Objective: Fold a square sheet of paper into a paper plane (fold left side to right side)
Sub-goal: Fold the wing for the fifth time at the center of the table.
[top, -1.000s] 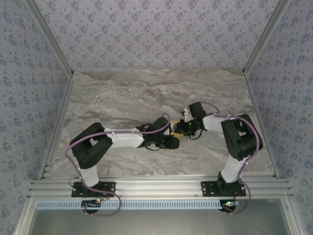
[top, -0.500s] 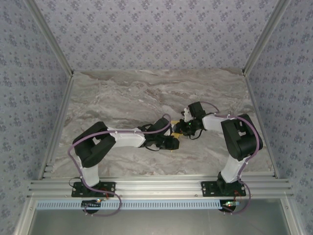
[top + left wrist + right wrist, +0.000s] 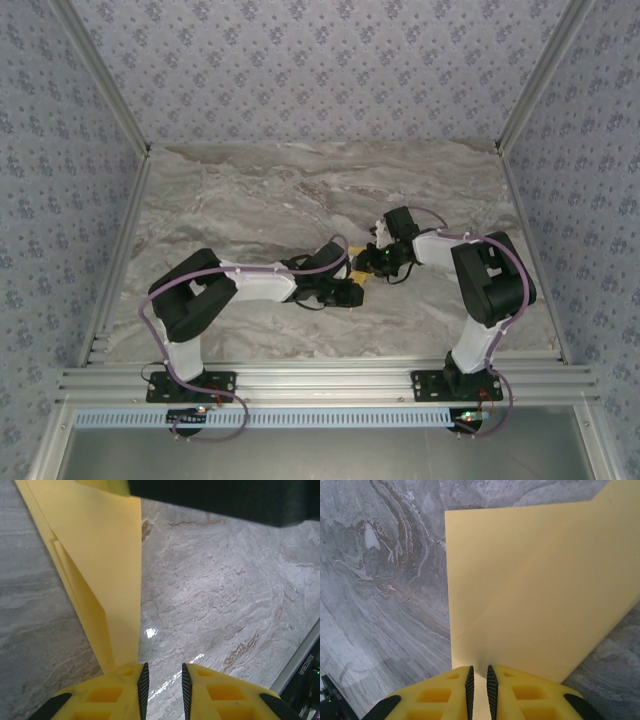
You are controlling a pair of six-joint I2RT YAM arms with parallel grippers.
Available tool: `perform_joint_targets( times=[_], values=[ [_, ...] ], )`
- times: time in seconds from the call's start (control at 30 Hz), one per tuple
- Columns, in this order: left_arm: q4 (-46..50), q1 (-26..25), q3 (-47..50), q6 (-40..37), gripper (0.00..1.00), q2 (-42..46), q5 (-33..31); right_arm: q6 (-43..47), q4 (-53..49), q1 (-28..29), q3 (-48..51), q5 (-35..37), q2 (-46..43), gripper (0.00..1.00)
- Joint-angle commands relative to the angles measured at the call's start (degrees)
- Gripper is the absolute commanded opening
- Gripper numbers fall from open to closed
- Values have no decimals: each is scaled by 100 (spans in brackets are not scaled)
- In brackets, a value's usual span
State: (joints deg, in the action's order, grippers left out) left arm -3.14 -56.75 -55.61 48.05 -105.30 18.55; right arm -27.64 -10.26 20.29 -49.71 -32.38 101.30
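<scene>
The square sheet of paper (image 3: 535,590) is mustard yellow and lies flat on the marble with a faint diagonal crease. My right gripper (image 3: 480,672) points down on its near edge. Its jaws are a narrow slit apart, with paper showing through the slit and nothing pinched. In the left wrist view the paper (image 3: 105,555) appears as folded layers running from the top left down to my left finger (image 3: 120,690). My left gripper (image 3: 163,672) is open beside that edge, with bare marble between its pads. From above, both grippers meet mid-table, left gripper (image 3: 352,290) and right gripper (image 3: 372,268).
The marble tabletop (image 3: 250,200) stretches free behind and to the left of the arms. Patterned walls close in three sides. An aluminium rail (image 3: 320,378) runs along the near edge. The right arm's dark body (image 3: 225,497) hangs just ahead of my left gripper.
The left arm's elbow has shifted slightly. Both grippers stay where they were over the paper, with their jaws unchanged.
</scene>
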Motion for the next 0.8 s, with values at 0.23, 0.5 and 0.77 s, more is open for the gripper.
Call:
perform_joint_targets(
  times=[0.23, 0.5, 0.77],
  values=[
    [139, -33, 156, 22, 25, 97, -95, 136, -454, 21, 61, 698, 338, 22],
    [59, -37, 326, 73, 25, 139, -60, 145, -491, 18, 41, 716, 363, 22],
    [-63, -81, 581, 155, 23, 335, -55, 149, -519, 23, 14, 735, 417, 22]
  ],
)
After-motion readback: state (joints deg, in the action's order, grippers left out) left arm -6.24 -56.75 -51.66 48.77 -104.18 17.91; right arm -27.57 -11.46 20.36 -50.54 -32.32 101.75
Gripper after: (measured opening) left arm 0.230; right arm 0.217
